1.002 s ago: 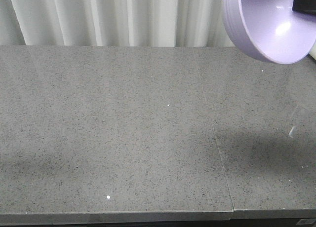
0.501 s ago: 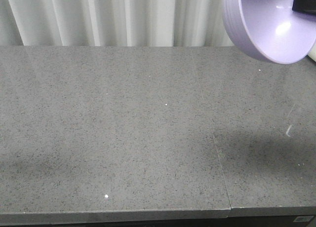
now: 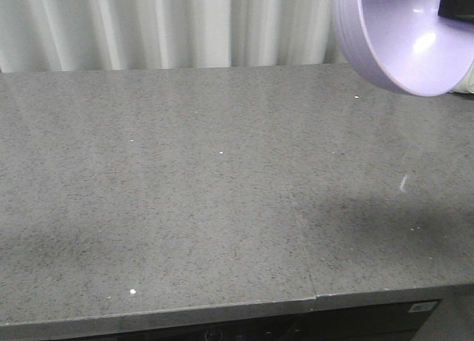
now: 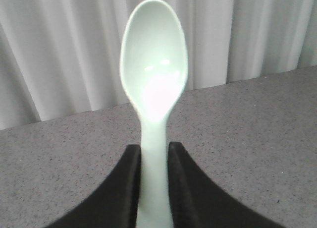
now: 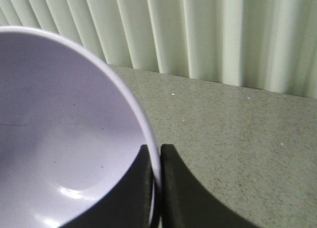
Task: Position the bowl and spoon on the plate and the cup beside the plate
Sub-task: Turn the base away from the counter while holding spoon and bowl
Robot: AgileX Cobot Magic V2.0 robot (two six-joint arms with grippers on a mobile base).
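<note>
Nothing is placed yet: left jaws clamp the spoon (image 4: 154,79), right jaws pinch the bowl (image 5: 64,139) by its rim; plate and cup unseen.

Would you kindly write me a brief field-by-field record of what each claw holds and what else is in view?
Left claw: shut on the handle of a pale mint-green plastic spoon, scoop end pointing away from the claw
Right claw: shut on the rim of a round lavender plastic bowl, held tilted in the air above the table's right end, inside empty
Surface: grey speckled stone table
Backdrop: white pleated curtain
Not in view: plate; cup
</note>
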